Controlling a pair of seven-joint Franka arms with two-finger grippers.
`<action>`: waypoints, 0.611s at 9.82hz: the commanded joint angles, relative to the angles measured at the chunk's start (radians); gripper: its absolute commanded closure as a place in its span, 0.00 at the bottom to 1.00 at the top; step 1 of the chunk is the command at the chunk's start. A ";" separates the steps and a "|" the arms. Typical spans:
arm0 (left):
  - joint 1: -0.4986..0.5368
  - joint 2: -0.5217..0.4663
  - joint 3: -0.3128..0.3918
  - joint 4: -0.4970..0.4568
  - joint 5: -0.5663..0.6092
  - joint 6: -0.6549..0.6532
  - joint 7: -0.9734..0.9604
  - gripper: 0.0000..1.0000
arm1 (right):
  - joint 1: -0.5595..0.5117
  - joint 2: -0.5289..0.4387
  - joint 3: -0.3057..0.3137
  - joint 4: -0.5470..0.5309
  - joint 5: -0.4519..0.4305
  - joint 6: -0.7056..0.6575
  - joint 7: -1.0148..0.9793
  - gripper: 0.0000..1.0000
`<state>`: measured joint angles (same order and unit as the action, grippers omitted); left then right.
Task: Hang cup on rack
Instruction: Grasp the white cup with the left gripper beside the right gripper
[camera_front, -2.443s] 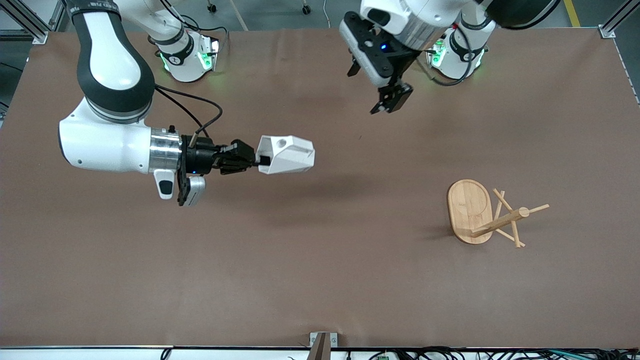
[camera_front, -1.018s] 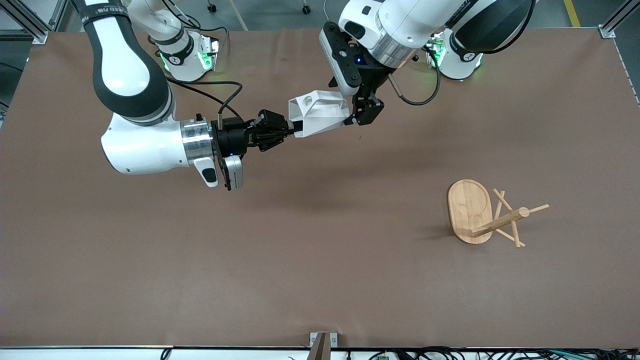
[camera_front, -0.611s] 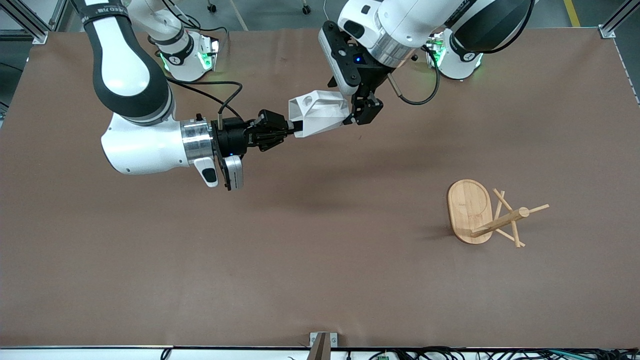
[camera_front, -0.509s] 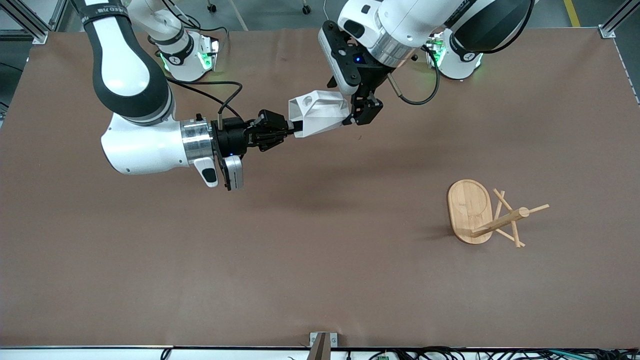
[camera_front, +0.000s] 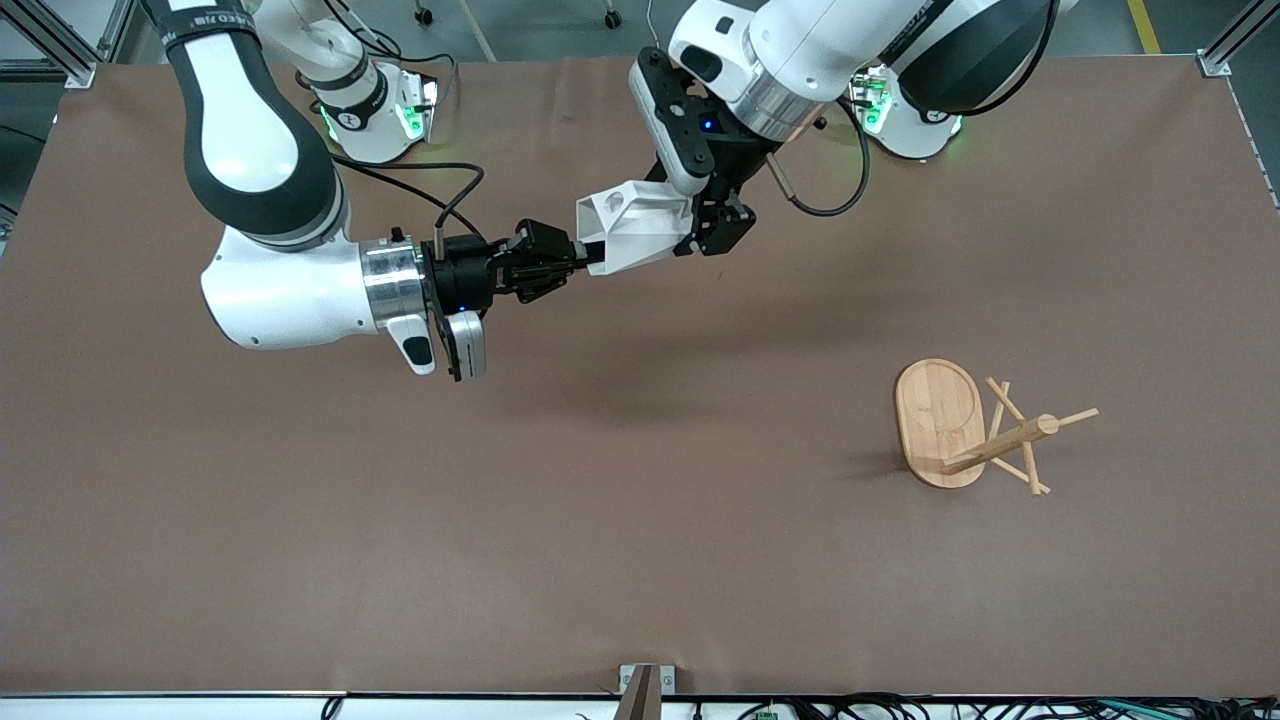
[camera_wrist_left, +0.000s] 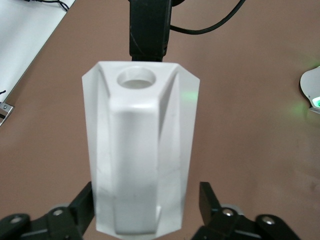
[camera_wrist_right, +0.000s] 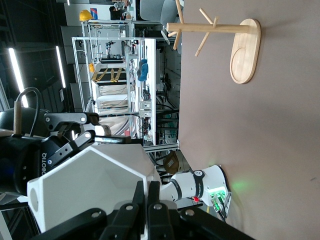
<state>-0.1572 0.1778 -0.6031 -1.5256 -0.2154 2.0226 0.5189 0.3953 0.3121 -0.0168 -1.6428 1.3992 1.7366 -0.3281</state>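
Left gripper (camera_front: 700, 232) closer; cup (camera_front: 632, 226) sideways.

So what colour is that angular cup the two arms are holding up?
Plain white all over; the cup shows best in the left wrist view.

Obstacles, mid-air: white cup (camera_front: 634, 229) held up over the table (camera_front: 600, 520), right gripper (camera_front: 578, 257) pinched on its rim at one end, left gripper (camera_front: 700, 232) straddling the other end, so both arms crowd that stretch near the bases.

Obstacle, on the table: rack (camera_front: 975, 430), upright toward the left arm's end, pegs jutting sideways.

Free room: bare brown surface between cup and rack, and nearer the front camera.
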 joint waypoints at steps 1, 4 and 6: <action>-0.008 0.023 -0.003 -0.024 0.008 0.018 0.012 0.50 | 0.000 -0.004 -0.002 0.006 0.027 0.003 -0.003 0.98; -0.008 0.023 -0.001 -0.024 0.008 0.018 0.001 0.87 | -0.009 -0.004 -0.005 0.018 0.014 -0.002 -0.009 0.00; 0.011 0.017 -0.001 -0.024 0.053 0.016 -0.005 0.90 | -0.012 -0.007 -0.011 0.021 0.014 0.003 -0.005 0.00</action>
<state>-0.1580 0.1876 -0.6020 -1.5276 -0.2009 2.0342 0.5191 0.3923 0.3128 -0.0269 -1.6228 1.3988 1.7377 -0.3289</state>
